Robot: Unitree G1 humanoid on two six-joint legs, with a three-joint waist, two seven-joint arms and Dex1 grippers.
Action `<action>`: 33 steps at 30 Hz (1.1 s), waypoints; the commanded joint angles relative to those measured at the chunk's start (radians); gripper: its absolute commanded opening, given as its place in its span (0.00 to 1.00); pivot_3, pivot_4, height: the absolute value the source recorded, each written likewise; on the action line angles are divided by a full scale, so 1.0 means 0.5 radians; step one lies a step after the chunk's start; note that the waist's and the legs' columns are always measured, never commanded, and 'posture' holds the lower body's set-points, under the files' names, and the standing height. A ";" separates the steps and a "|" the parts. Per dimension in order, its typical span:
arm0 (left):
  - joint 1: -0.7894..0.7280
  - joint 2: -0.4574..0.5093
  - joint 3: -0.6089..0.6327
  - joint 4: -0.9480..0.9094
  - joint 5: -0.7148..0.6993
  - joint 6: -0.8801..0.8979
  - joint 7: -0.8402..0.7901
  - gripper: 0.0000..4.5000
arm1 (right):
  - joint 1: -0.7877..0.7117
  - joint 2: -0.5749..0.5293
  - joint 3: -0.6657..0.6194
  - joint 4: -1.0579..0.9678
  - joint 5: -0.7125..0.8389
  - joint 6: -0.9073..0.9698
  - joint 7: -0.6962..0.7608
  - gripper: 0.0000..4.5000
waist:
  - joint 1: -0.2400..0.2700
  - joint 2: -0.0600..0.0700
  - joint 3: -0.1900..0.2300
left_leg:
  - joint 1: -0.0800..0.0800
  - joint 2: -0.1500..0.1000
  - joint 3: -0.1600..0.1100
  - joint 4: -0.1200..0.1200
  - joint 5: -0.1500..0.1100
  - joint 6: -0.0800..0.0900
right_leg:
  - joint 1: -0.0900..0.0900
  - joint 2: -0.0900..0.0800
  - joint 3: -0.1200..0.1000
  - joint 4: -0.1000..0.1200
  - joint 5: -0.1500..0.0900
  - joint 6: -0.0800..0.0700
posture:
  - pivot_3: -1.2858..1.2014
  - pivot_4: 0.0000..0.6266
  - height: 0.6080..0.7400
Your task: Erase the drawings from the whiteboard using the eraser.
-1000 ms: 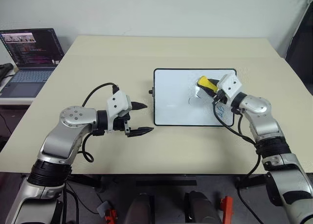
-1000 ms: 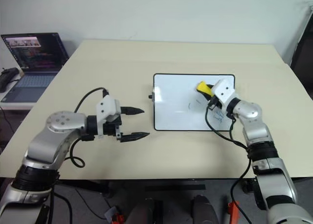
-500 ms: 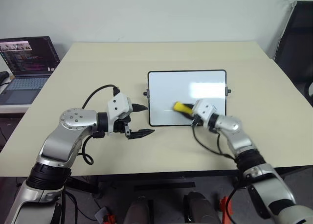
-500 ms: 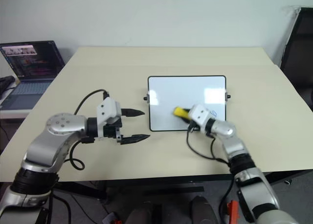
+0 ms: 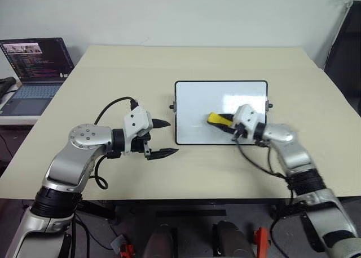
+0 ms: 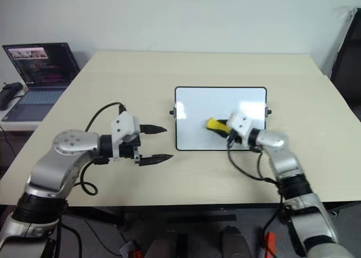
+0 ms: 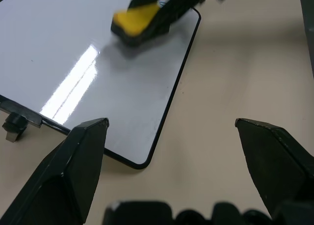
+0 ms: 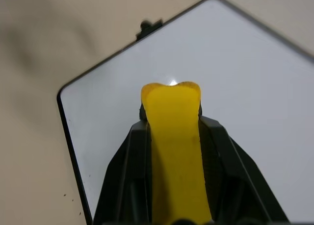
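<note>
Step in hand: wiping, judged well along.

Left gripper [image 5: 162, 137]: fingers spread, empty, hovering over the table [image 5: 113, 66] just beside the whiteboard's near left corner.

Right gripper [image 5: 228, 122]: clamped on the eraser [image 5: 216, 119], which rests on the whiteboard [image 5: 194, 100] at its near middle.

Drawings: blue writing still on the board's right part, mostly hidden by the right gripper; glare patch too.

Next move: probably a sweep across any unwiped area, keeping the eraser flat.

Laptop [image 5: 35, 66]: far left, well apart. Nothing obstructs.

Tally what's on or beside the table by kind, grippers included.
Whiteboard: 1
Eraser: 1
Laptop: 1
Grippers: 2, left and right
Total: 5
</note>
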 commanded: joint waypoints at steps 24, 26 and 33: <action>-0.117 0.035 0.036 0.129 0.043 -0.131 -0.060 1.00 | 0.686 -1.212 -0.758 -0.236 0.127 0.215 0.479 0.21 | 0.008 -0.001 0.001 | -0.020 -0.001 0.011 0.001 -0.003 -0.002 | -0.023 -0.002 0.006 -0.001 -0.005 0.004 | 0.52 0.24 1.00; -0.123 0.025 0.035 0.127 0.046 -0.129 -0.058 1.00 | 0.678 -1.206 -0.751 -0.230 0.127 0.210 0.474 0.21 | 0.010 -0.001 0.001 | -0.021 -0.002 0.010 0.001 -0.003 -0.002 | -0.023 -0.002 0.006 -0.002 -0.005 0.004 | 0.52 0.24 1.00; -0.084 0.028 0.052 0.095 0.038 -0.122 -0.046 1.00 | 0.616 -1.203 -0.709 -0.167 0.118 0.173 0.480 0.21 | 0.011 -0.001 0.001 | -0.021 -0.001 0.010 0.001 -0.003 -0.002 | -0.023 -0.002 0.006 -0.002 -0.005 0.004 | 0.52 0.24 1.00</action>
